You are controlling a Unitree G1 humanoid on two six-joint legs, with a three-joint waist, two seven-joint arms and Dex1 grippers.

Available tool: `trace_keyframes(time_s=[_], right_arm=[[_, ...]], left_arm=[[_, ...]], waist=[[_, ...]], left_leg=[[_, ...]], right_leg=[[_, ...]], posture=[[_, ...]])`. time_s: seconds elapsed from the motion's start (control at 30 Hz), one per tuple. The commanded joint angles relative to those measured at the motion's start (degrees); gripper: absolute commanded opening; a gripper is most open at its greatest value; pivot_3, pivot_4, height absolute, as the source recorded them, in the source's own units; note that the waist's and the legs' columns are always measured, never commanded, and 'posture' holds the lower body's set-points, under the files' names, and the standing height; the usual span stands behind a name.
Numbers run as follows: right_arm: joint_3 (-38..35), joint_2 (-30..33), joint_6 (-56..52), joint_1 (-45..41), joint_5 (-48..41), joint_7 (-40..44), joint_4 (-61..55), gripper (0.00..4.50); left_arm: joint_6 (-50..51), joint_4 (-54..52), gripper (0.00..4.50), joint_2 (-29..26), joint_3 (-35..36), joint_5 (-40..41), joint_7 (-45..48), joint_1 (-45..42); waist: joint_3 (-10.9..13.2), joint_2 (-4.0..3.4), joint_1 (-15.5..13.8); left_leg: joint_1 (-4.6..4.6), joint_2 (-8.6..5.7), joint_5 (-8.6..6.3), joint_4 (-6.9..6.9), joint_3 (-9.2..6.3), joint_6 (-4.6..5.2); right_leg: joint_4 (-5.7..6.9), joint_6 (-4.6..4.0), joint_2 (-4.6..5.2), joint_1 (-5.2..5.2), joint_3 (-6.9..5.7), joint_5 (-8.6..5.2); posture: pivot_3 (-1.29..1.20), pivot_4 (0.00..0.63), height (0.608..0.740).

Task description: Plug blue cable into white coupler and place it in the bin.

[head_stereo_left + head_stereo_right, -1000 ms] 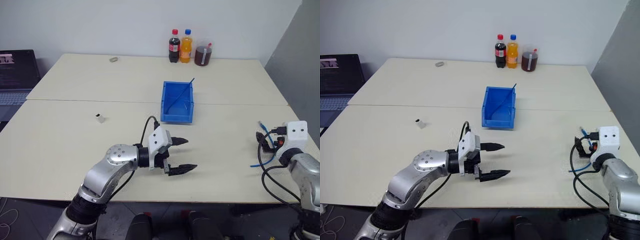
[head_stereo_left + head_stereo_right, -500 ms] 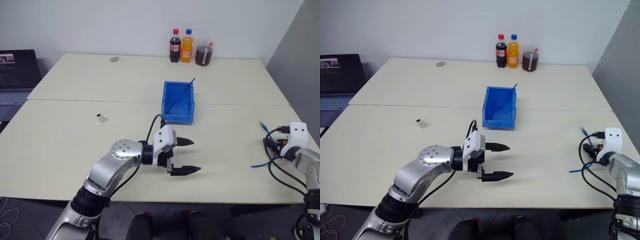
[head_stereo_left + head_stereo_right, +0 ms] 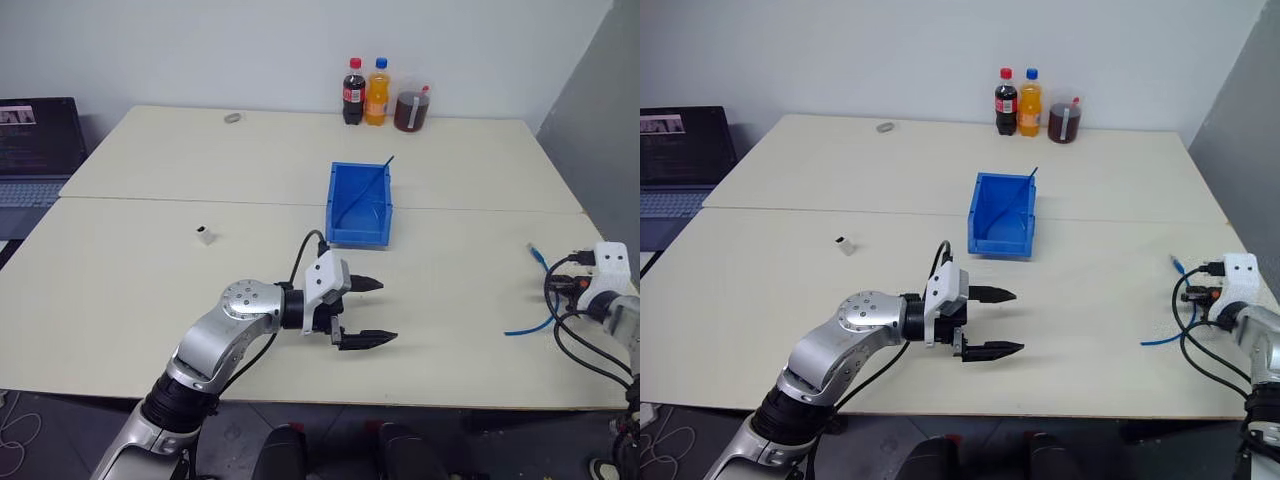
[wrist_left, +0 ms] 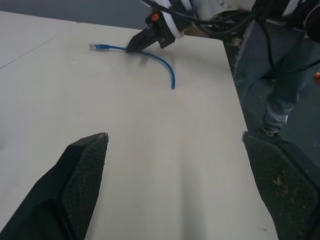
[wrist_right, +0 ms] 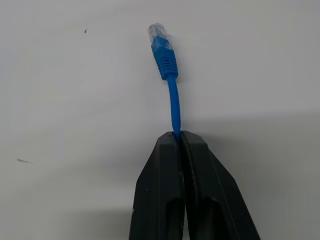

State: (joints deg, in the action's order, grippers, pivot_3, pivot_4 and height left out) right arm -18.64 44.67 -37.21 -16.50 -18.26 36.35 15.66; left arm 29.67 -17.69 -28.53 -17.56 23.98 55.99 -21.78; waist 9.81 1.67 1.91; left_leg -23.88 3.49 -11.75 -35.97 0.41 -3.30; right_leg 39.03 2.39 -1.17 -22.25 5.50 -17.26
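Right gripper [image 5: 178,137] clamped on cable [image 5: 172,107] near its plug; left gripper [image 3: 368,311] spread, empty. Pickup step. Next: lift, carry toward coupler [image 3: 204,235].

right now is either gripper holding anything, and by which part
The right gripper pinches the blue cable by its cord just behind the plug. The left gripper holds nothing.

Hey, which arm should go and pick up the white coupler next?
The left. Its gripper hangs open and empty over the table, on the same side as the white coupler. The right gripper is at the table's far right edge, jaws shut on the blue cable.
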Motion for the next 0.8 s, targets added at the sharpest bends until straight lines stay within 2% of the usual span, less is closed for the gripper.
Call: trace_keyframes(time_s=[0.03, 0.17, 0.27, 0.33, 0.5, 0.67, 0.8], right_arm=[[4.68, 5.27, 4.95, 1.83, -3.44, 14.91, -13.75, 0.05], [14.46, 9.22, 9.88, 2.91, -1.57, 24.61, -26.57, 0.05], [24.03, 7.18, 15.47, -1.51, 3.96, 26.49, -28.88, 0.05], [30.9, 3.34, 19.73, -6.21, 8.44, 27.16, -26.94, 0.05], [42.76, -8.61, 28.4, -17.82, 16.82, 27.8, -15.87, 0.05], [46.03, -16.9, 33.8, -25.07, 19.88, 27.34, -4.55, 0.05], [47.99, -21.73, 36.44, -27.48, 21.46, 27.83, 1.0, 0.05]], left_arm=[[0.21, -3.4, 4.5, -4.03, 2.48, 1.31, 2.02, 4.3], [-0.64, -5.04, 4.5, -9.92, 7.76, 1.16, 1.51, 12.05], [-0.91, -5.08, 4.5, -13.06, 13.46, 2.04, 0.83, 18.33], [-2.38, -3.19, 4.5, -14.46, 17.4, 1.42, 0.15, 22.09], [-5.39, 1.6, 4.5, -16.59, 24.02, 0.37, 0.03, 26.38], [-5.01, 3.88, 4.5, -16.56, 26.4, 1.38, 0.08, 26.22], [-6.61, 7.98, 4.5, -15.74, 25.18, -0.17, -0.18, 24.0]], waist=[[0.02, -0.12, 0.83], [0.1, -0.21, 1.87], [0.14, -0.14, 1.78], [0.17, -0.1, 1.89], [0.32, 0.02, 1.7], [0.35, 0.07, 0.39], [0.34, 0.08, -0.03]], left_leg=[[0.03, 0.04, 0.0, 0.02, 0.01, 0.01], [0.06, 0.16, -0.01, 0.04, -0.13, 0.01], [0.09, 0.2, -0.01, 0.02, -0.22, 0.01], [0.07, 0.17, -0.01, -0.02, -0.11, 0.01], [0.07, 0.15, 0.0, -0.04, -0.01, 0.01], [-0.03, 0.09, -0.01, -0.01, -0.04, 0.0], [-0.04, 0.09, -0.01, 0.02, -0.03, -0.01]], right_leg=[[-0.01, -0.01, -0.05, 0.0, 0.06, 0.0], [0.03, -0.04, -0.16, -0.04, 0.0, -0.02], [0.04, -0.06, -0.19, -0.01, -0.08, -0.04], [0.05, -0.03, -0.08, -0.02, -0.08, -0.02], [0.05, 0.02, 0.02, -0.07, -0.07, 0.02], [0.04, -0.3, 0.15, -0.11, -0.23, 0.12], [0.05, -0.46, 0.17, -0.11, -0.29, 0.09]], posture=[[0.0, 0.15, 0.74], [0.0, 0.15, 0.74], [0.0, 0.15, 0.74], [0.0, 0.15, 0.74], [0.0, 0.15, 0.74], [0.0, 0.15, 0.74], [0.0, 0.15, 0.74]])
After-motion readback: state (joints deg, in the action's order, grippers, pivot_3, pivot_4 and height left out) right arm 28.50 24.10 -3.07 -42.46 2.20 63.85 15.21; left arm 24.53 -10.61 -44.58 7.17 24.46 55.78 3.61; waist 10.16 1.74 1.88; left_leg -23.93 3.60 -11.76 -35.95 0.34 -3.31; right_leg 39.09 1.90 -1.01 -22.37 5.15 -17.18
